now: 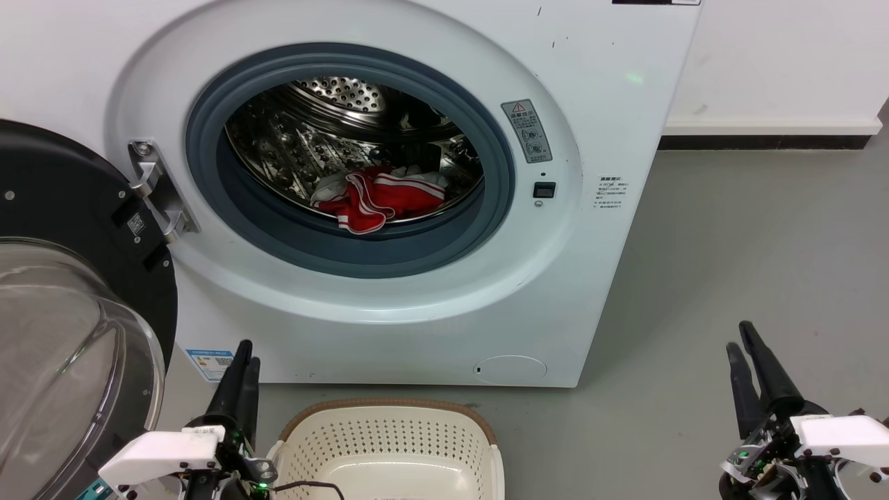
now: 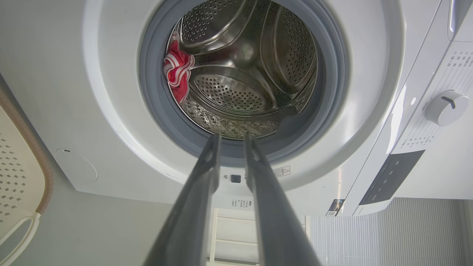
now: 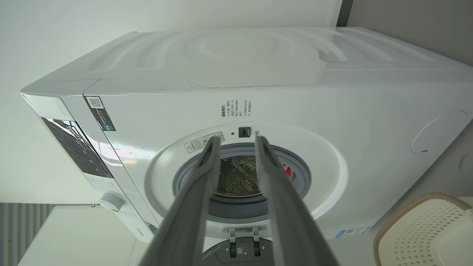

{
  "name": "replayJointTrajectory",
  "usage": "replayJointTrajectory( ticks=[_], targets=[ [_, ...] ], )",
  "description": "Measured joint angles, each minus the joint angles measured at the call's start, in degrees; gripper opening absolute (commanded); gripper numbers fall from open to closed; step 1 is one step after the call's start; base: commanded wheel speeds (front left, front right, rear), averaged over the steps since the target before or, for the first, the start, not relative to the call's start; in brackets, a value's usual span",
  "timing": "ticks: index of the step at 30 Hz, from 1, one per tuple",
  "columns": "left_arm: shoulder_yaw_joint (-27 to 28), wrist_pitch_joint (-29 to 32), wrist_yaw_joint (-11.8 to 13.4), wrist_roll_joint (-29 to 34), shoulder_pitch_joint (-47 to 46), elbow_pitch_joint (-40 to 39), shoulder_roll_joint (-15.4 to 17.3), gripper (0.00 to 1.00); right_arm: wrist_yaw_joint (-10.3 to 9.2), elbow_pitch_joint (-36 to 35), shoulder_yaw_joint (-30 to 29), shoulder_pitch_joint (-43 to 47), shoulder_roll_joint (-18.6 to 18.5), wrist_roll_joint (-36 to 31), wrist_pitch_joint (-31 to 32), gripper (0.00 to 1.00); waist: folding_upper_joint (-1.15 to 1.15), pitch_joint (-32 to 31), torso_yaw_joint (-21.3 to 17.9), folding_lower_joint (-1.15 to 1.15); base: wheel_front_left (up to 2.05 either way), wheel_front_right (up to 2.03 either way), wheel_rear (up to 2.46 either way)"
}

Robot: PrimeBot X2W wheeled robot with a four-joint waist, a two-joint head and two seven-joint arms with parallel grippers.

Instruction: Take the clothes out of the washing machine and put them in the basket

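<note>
Clothes point(image 1: 378, 198): red heap with white stripes, inside the washer point(image 1: 611, 104), low at the drum front, just behind the grey seal. Basket point(image 1: 389, 404): on the floor before the washer. Left gripper point(image 1: 248, 353), right gripper point(image 1: 737, 335): before the washer, well short of the porthole, fingers slightly parted, holding nothing. Advice: spread one gripper wider, enter above the seal's lower lip, pinch a raised fold, lift clear before withdrawing.

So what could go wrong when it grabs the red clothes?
The clothes lie behind the grey rim, so one might snag there or drop on the floor short of the basket. The open door stands beside the left gripper; that arm could bump it.
</note>
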Motion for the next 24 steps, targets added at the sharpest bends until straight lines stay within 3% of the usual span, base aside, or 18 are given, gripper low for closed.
replayJointTrajectory(
  ticks=[12, 24],
  targets=[
    [-3.3, -3.4, 0.0, 3.9, -0.4, -0.6, 0.0, 1.00, -0.01, -2.6, 0.8, 0.5, 0.0, -4.2, -3.4, 1.00, 0.00, 0.1, 0.0, 0.00, 0.00, 0.00, 0.00],
    [-5.4, -6.3, 0.0, 18.0, -1.4, -3.3, 0.0, 1.00, -0.01, -6.1, 1.6, 1.4, 0.1, -20.3, -6.4, 1.00, 0.00, 0.2, 0.0, 0.00, 0.00, 0.00, 0.00]
  ],
)
